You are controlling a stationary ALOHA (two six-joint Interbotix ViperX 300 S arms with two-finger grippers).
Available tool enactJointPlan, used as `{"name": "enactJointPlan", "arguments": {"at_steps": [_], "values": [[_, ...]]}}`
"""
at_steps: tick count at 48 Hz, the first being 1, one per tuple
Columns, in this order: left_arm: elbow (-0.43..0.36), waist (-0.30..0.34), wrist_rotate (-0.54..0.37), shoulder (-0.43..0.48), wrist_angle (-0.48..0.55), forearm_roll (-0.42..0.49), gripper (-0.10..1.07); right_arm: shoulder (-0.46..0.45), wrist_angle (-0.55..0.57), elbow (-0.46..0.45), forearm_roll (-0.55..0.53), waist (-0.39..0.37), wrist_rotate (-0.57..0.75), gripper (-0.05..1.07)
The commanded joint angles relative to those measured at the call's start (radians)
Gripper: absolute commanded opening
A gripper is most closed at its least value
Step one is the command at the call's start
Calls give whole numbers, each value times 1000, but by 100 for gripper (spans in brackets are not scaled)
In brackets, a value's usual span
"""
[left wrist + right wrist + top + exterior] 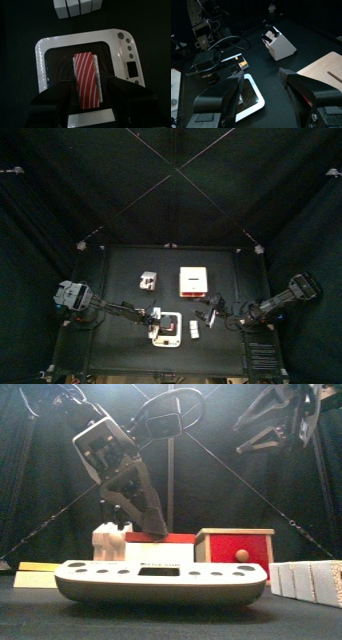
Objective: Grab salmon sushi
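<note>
Red stripes against white and black

We see the salmon sushi (pixel 87 80) striped red with thin pale lines; it lies on a white toy cooktop whose dark platform fills its middle, with black dots and a black panel on one side; the left gripper (pixel 90 102) is black; we see a box (pixel 237 551) with a red face and pale wooden edges; a white knife block (pixel 278 44) holds dark handles; a pale wooden board (pixel 323 70) tops the red-faced box; white blocks (pixel 77 7) show grey seams; black curtains (pixel 80 178) surround all.
</note>
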Motion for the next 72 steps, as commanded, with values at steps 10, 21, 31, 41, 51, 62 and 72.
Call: {"name": "enactJointPlan", "arguments": {"at_steps": [10, 21, 31, 41, 51, 62, 72], "values": [[-25, 3, 0, -9, -8, 0, 91, -5, 3, -8, -2, -3, 2, 91], [-23, 5, 0, 0, -8, 2, 93, -5, 3, -6, -2, -9, 3, 91], [-26, 8, 5, 18, -2, 5, 93, -5, 3, -6, -2, -9, 2, 91], [-25, 12, 5, 21, 0, 3, 93, -5, 3, -8, -2, -9, 2, 91], [-26, 17, 5, 32, 3, 3, 92, -5, 3, -8, -2, -9, 2, 91], [-26, 17, 5, 35, 3, 3, 90, -5, 3, -8, -2, -9, 2, 91], [-25, 17, 5, 35, 3, 3, 85, -5, 3, -8, -2, -9, 2, 91]]}}
